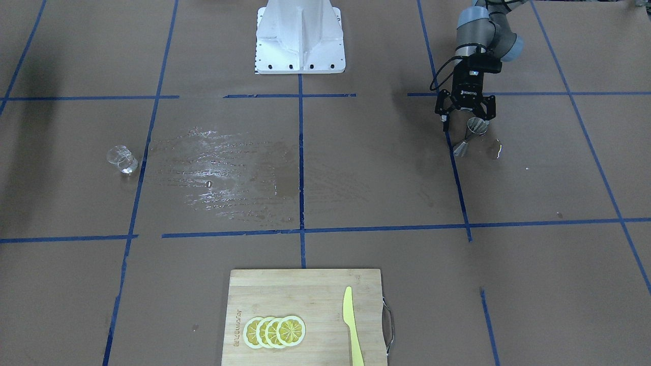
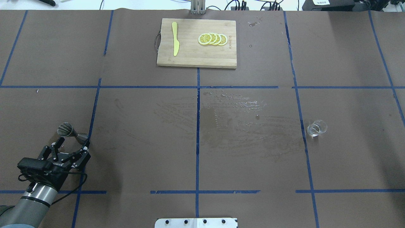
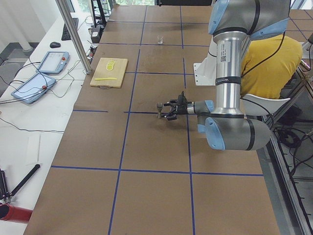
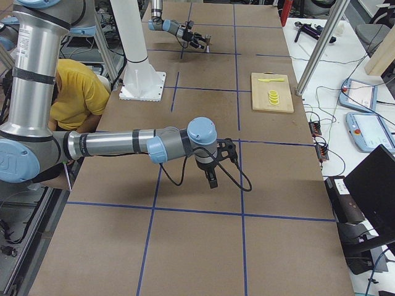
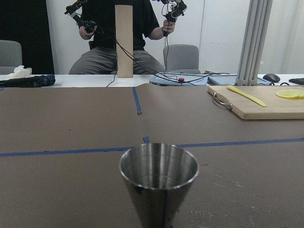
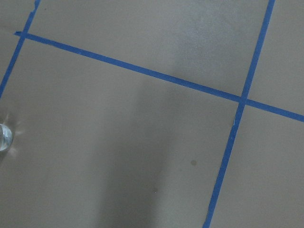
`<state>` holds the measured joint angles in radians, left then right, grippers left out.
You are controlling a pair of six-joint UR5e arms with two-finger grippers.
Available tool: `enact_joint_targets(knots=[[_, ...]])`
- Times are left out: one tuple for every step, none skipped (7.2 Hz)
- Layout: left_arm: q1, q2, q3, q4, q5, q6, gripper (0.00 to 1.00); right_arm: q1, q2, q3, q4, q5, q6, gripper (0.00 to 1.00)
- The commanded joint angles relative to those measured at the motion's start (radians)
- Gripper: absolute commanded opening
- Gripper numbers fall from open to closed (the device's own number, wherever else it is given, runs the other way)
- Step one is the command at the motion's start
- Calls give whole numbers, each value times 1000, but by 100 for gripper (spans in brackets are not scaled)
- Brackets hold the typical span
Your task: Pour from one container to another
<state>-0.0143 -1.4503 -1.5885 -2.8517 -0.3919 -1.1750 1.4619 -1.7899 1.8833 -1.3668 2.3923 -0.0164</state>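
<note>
Right gripper (image 4: 212, 177) shows only in the right side view, lower centre, on a long outstretched arm and pointing down at the bench (image 2: 142, 152). Its jaws stand wide open. Its wrist camera shows no fingers, only brown paper, blue tape lines and a sliver of the glass cup (image 6: 4, 137) cut off at the left edge. In the overhead view the cup stands upright at middle right, just right of a tape line. Its contents are too faint to make out.

Left gripper (image 2: 73, 143) is at the lower left of the overhead view. The arm comes in from the bottom corner, the wrist is low and roughly level, and the jaws are apart. The jigger (image 2: 72, 132) stands upright just beyond the fingertips, well apart from the cup. Contact cannot be told. The left wrist view shows only the jigger's upper cone, with the bottom cut off.

A wet patch (image 2: 240, 126) lies mid-bench. The cutting board (image 2: 190, 57) at top centre carries lemon slices (image 2: 212, 39) and a yellow knife (image 2: 175, 42). A seated person (image 5: 126, 28), head cut off, is at the top of the left wrist view.
</note>
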Motion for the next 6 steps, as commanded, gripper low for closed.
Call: enact_joint_targets(knots=[[-19, 2, 15, -1, -28, 0, 99, 0, 0, 0, 0, 1, -1, 100], [-21, 1, 21, -1, -30, 0, 99, 0, 0, 2, 2, 1, -2, 100], [-21, -1, 21, 0, -30, -2, 99, 0, 0, 2, 2, -1, -2, 100], [-26, -1, 21, -3, -45, -3, 93, 0, 0, 2, 2, 1, -2, 100], [-36, -4, 21, -3, -57, -3, 85, 0, 0, 2, 2, -1, -2, 100], [-48, -4, 21, -1, -59, -2, 85, 0, 0, 2, 2, -1, -2, 100]])
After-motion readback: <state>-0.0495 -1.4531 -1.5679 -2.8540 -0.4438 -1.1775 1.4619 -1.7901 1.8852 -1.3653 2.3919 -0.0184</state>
